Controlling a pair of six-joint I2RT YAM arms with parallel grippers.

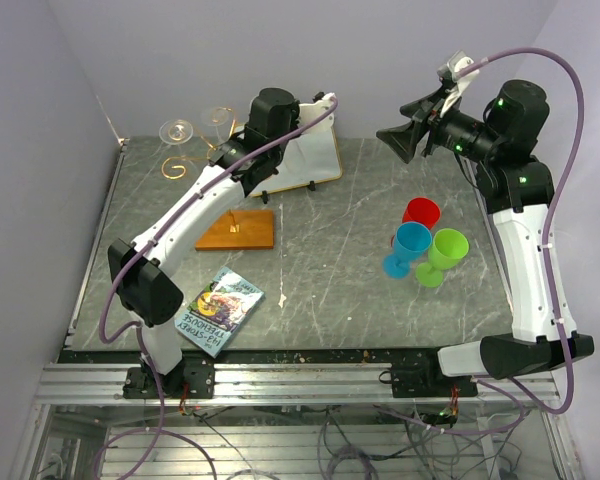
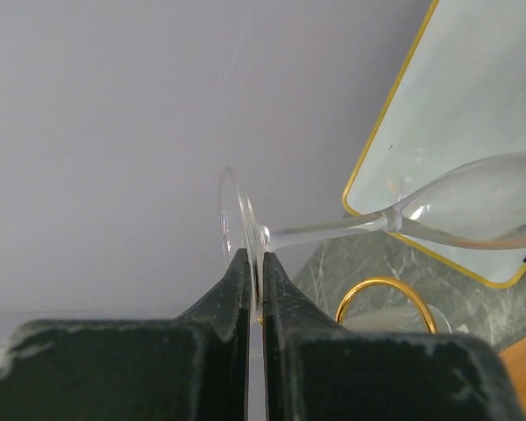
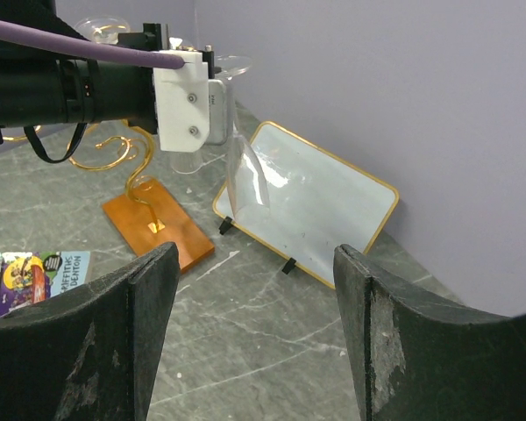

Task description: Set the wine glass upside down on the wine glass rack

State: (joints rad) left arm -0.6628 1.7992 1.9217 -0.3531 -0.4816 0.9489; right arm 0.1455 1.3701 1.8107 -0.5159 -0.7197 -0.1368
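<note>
The clear wine glass [image 2: 473, 200] hangs foot up and bowl down, and my left gripper [image 2: 255, 263] is shut on the rim of its round foot [image 1: 218, 118]. In the right wrist view its bowl [image 3: 245, 180] hangs in front of the white board, above the table. The wine glass rack has gold wire scrolls [image 1: 176, 166] and an orange-brown wooden base [image 1: 237, 230]. One gold loop [image 2: 386, 303] shows just below the held glass. My left gripper [image 1: 228, 130] is above the rack. My right gripper [image 3: 256, 254] is open and empty, raised at the back right [image 1: 400, 135].
A second clear glass [image 1: 176, 130] sits at the rack's left scroll. A white gold-framed board [image 1: 305, 155] leans at the back, right of the rack. Red [image 1: 421, 212], blue [image 1: 408, 248] and green [image 1: 442, 255] cups stand at the right. A book [image 1: 218, 310] lies front left.
</note>
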